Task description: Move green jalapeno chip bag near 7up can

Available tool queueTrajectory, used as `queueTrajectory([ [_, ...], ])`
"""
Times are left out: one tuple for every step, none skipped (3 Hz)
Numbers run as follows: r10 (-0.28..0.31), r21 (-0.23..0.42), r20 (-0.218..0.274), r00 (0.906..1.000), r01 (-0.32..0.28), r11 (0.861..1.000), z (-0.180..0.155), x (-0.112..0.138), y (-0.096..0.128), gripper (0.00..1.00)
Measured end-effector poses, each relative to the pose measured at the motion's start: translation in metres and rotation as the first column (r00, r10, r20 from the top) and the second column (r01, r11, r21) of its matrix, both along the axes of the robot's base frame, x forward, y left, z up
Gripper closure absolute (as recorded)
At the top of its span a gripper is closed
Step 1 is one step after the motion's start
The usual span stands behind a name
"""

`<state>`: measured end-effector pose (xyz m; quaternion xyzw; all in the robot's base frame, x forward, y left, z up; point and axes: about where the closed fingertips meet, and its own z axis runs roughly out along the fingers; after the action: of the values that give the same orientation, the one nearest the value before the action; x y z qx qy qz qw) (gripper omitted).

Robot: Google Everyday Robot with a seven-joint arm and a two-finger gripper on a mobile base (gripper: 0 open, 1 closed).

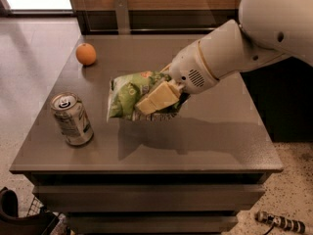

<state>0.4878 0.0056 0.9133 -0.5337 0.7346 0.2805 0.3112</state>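
My gripper point(157, 101) is shut on the green jalapeno chip bag point(128, 93) and holds it above the middle of the grey table point(215, 141), its shadow lying on the tabletop beneath. One cream-coloured finger point(155, 97) lies across the bag's front. The 7up can point(72, 118), silver-grey with a pull-tab top, stands upright near the table's front left corner, a short way left of the bag. The white arm point(244, 43) reaches in from the upper right.
A round orange fruit point(86, 54) sits at the table's back left. A dark cabinet and a wooden wall stand behind the table. Speckled floor with a small dark object point(281, 222) lies at the lower right, and dark gear shows at the lower left.
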Motion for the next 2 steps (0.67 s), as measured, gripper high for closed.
queueTrajectory([
  [0.008,-0.003,-0.003,1.0000,-0.008,1.000,-0.0003,-0.0024,0.0017,0.84],
  [0.012,-0.005,-0.001,0.9999,-0.012,1.000,0.0006,-0.0036,0.0036,0.60],
])
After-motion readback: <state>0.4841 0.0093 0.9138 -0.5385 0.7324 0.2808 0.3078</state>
